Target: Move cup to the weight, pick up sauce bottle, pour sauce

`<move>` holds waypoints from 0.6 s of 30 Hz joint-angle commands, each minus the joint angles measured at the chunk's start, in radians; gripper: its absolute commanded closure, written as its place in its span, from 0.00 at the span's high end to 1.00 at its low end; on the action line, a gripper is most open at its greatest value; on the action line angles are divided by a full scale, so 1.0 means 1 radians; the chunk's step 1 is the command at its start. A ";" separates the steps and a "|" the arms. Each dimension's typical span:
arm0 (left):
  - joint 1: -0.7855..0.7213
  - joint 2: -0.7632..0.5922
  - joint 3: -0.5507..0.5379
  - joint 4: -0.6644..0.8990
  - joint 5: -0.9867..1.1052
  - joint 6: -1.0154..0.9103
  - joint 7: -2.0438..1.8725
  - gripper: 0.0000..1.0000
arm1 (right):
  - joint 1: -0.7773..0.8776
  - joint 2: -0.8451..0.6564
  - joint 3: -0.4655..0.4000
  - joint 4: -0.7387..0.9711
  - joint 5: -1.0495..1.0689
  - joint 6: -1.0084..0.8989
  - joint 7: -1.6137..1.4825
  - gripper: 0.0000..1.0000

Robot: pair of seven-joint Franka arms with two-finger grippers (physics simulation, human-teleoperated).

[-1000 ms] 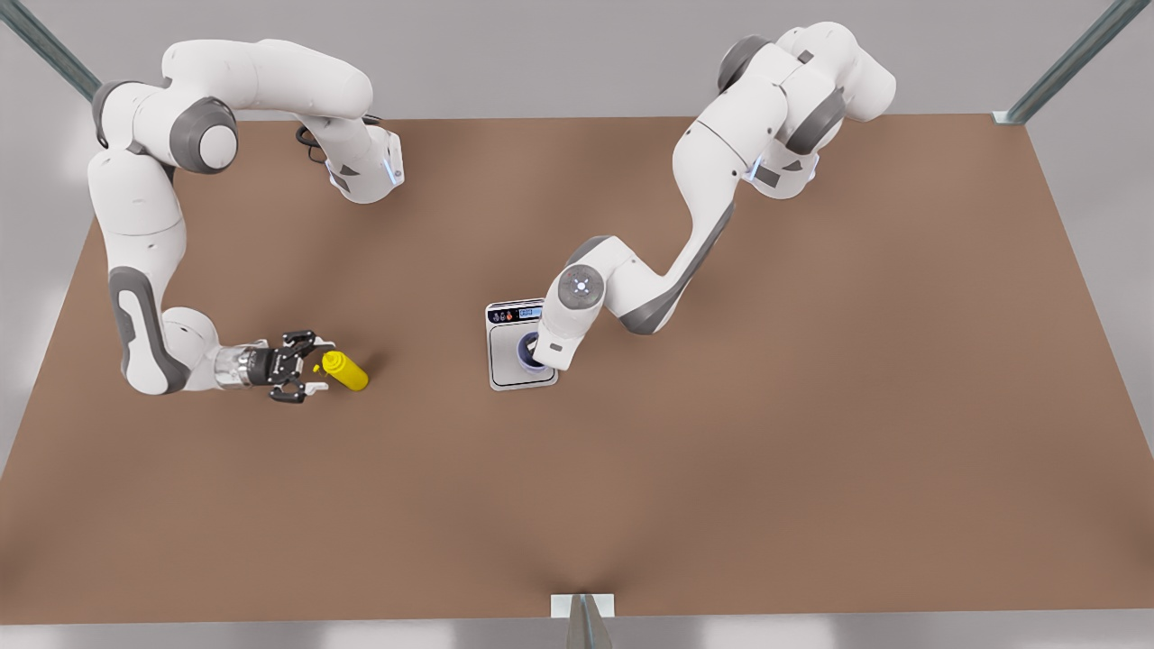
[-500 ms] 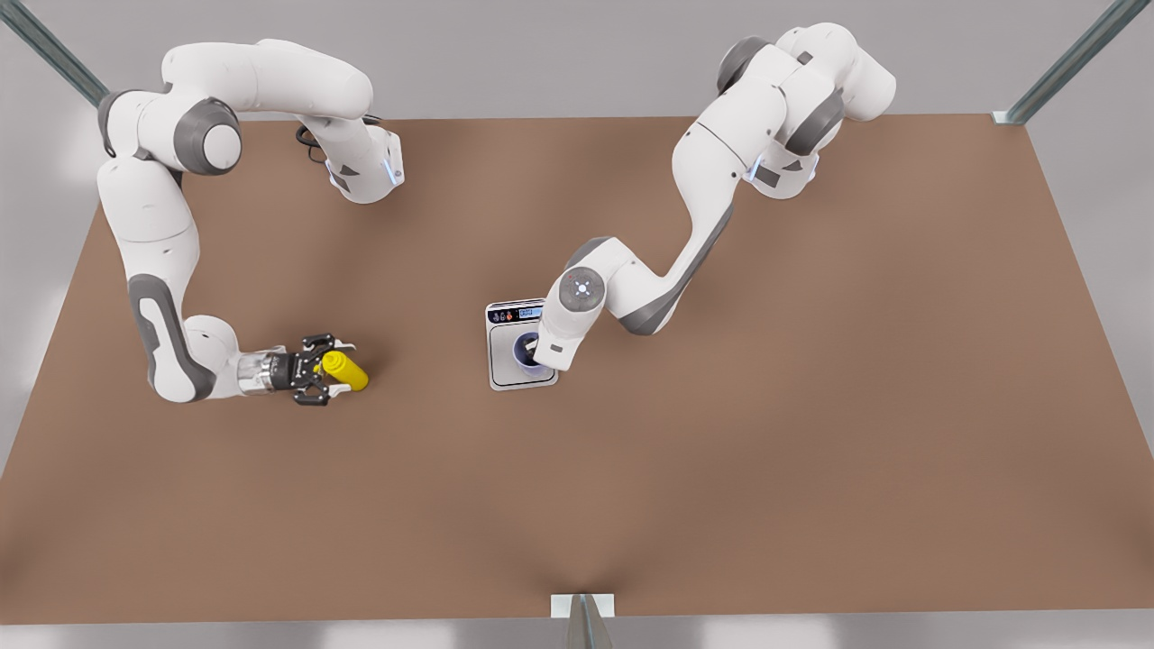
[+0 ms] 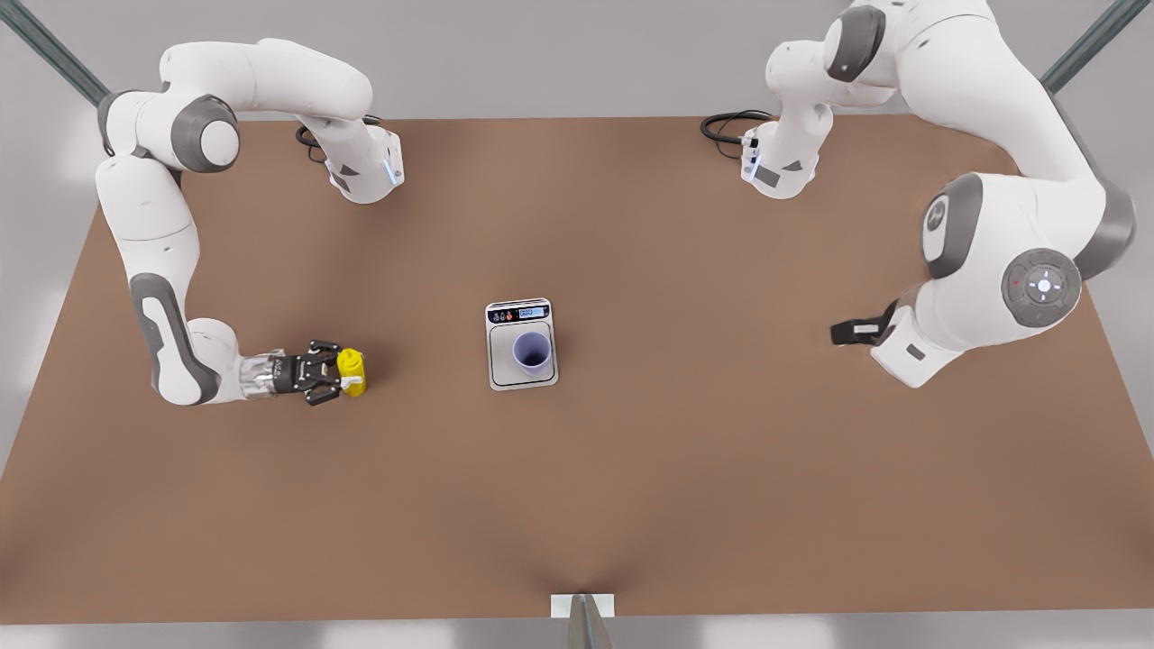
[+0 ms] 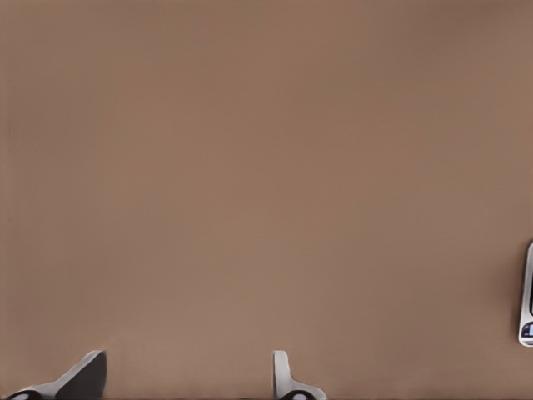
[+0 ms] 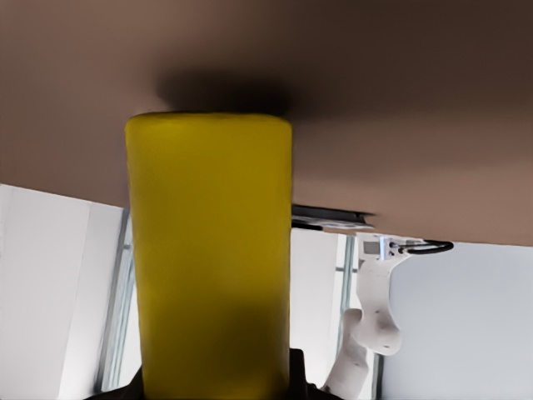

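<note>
My right gripper [image 3: 335, 372] sat low over the table [image 3: 631, 505] at the front view's left, jaws clamped on the sauce bottle [image 3: 353, 372]. In the right wrist view the yellow body [image 5: 208, 250] stood right up between my fingers. Couldn't see the nozzle, so can't tell which end faced me.

My left gripper [image 3: 852, 332] waited at the front view's right, well apart from everything, jaws apart w/ nothing between them. Both fingertips [image 4: 83, 379] showed over bare table, and the edge of the scale [image 4: 527, 292] was just in view.

The cup [image 3: 531, 352] stood upright on the scale's [image 3: 501, 375] square plate, near mid-table, so that step looked done.

Handling, my guess: the bottle's prob. light, smooth plastic, soft-walled. Squeeze too hard and sauce comes out early; too soft and it slips when tipped. Best hold is mid-body, across the cylinder, approx. where I had it. The cup looked light and tippy, so pour w/o touching it.

Count: 1 cup, 1 scale, 1 bottle, 2 grippers.
</note>
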 commanded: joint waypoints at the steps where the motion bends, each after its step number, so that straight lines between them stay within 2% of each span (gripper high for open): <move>1: -0.001 -0.054 -0.005 -0.086 0.037 0.037 0.011 1.00 | 0.000 0.000 0.001 0.002 -0.004 -0.003 0.000 0.34; 2: -0.001 -0.194 -0.005 -0.268 0.032 0.166 0.038 1.00 | -0.007 -0.003 0.001 0.018 -0.003 -0.008 0.002 0.35; 4: -0.001 -0.178 -0.005 -0.245 0.031 0.080 0.047 1.00 | -0.005 -0.006 0.004 0.084 -0.006 -0.023 0.095 0.37; 8: -0.008 -0.132 -0.015 -0.208 -0.018 0.091 0.028 1.00 | 0.032 -0.029 0.040 0.311 -0.124 -0.031 0.313 0.37; 11: -0.009 -0.131 -0.025 -0.169 -0.006 0.089 0.032 1.00 | 0.142 -0.156 0.032 0.311 -0.158 0.023 0.353 0.37; 14: -0.009 -0.138 -0.023 -0.165 -0.012 0.099 0.055 1.00 | 0.309 -0.239 -0.034 0.317 -0.162 0.113 0.477 0.37; 16: -0.008 -0.136 -0.020 -0.165 -0.011 0.120 0.055 1.00 | 0.432 -0.253 -0.129 0.357 -0.178 0.127 0.492 0.37; 18: -0.003 -0.135 -0.020 -0.165 -0.017 0.143 0.054 1.00 | 0.484 -0.255 -0.154 0.389 -0.207 0.205 0.492 0.37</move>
